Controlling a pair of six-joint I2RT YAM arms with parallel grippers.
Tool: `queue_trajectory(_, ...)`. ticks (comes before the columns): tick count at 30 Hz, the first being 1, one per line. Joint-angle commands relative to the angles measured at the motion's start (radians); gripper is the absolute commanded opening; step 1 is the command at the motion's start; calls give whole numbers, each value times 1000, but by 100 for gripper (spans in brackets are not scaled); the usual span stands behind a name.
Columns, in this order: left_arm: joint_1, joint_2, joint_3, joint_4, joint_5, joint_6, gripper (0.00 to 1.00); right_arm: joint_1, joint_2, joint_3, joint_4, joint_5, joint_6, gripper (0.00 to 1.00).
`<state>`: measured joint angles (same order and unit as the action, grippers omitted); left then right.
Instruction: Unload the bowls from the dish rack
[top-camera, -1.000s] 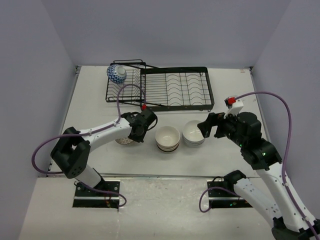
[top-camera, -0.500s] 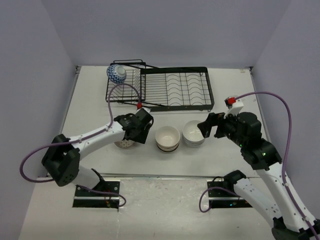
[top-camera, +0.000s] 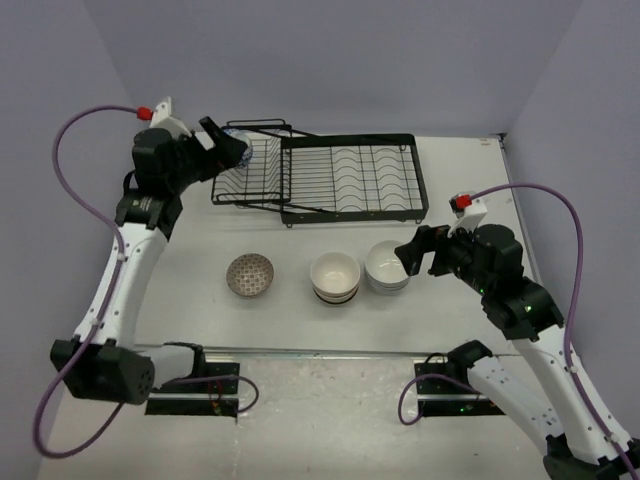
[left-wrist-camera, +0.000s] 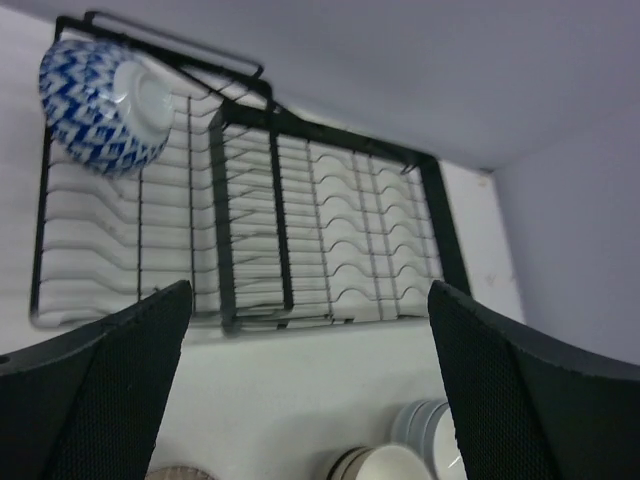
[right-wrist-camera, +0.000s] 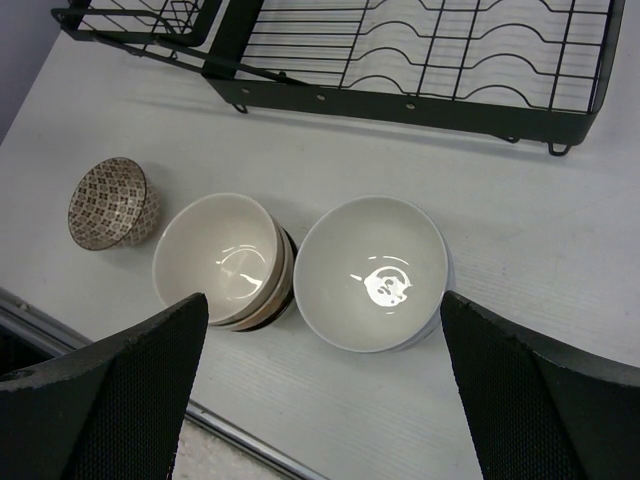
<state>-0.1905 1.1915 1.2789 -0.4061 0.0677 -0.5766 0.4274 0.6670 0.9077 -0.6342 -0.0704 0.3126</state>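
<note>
Left wrist: the left tool (left-wrist-camera: 308, 290) gapes open and empty. The blue-and-white bowl (left-wrist-camera: 105, 105) sits ahead to its upper left, in the dish rack (left-wrist-camera: 300, 230).

Overhead: the right tool (top-camera: 420, 255) hangs open by the white bowls (top-camera: 385, 266).

Right wrist: the cream bowls (right-wrist-camera: 225, 255) lie below between its fingers, and a patterned bowl (right-wrist-camera: 108, 201) lies further left on the worktop (right-wrist-camera: 520, 220).

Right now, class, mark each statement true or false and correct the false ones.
1. A blue-and-white bowl sits in the dish rack's smaller section. True.
2. The left arm's fingers are shut on that bowl. False: they are open and apart from it.
3. The rack's large slotted section holds two bowls. False: it holds none.
4. A brown patterned bowl, a cream stack and a white stack stand on the table. True.
5. The right arm's fingers hold a white bowl. False: they are open above the white stack.
</note>
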Motion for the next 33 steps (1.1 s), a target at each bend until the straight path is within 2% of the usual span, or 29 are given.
queue_trajectory(1,239,181,-13,529,654,-289,100,5,-7,-4,36,-15,-6,99)
queue_trajectory(3,282,336,8,726,768,-453,100,5,-9,-9,37,-31,-4,99)
queue_trajectory(4,305,380,52,800,805,-480,100,7,-12,-9,37,-34,-4,99)
queue_trajectory(5,312,460,78,811,817,-492,100,7,-12,-10,39,-38,-3,99)
queue_trajectory(9,402,569,151,748,791,-453,100,7,-18,-15,48,-51,-1,99)
queue_trajectory(10,419,610,151,801,823,-471,100,7,-21,-15,51,-64,-1,99)
queue_trajectory(13,474,680,163,831,853,-491,100,7,-23,-21,59,-94,-1,99)
queue_trajectory(17,488,746,185,768,848,-393,100,7,-14,-21,61,-103,-1,99)
queue_trajectory(20,496,809,163,895,885,-446,100,8,-6,-15,54,-111,-4,99)
queue_trajectory(25,502,885,192,1018,906,-525,100,14,13,-12,47,-104,-7,99)
queue_trajectory(29,505,936,237,1012,920,-566,100,14,32,-1,42,-118,-12,99)
queue_trajectory(31,505,956,232,1096,934,-614,100,14,37,-1,42,-115,-12,99)
queue_trajectory(33,505,967,235,1106,934,-647,100,17,36,-3,41,-114,-12,99)
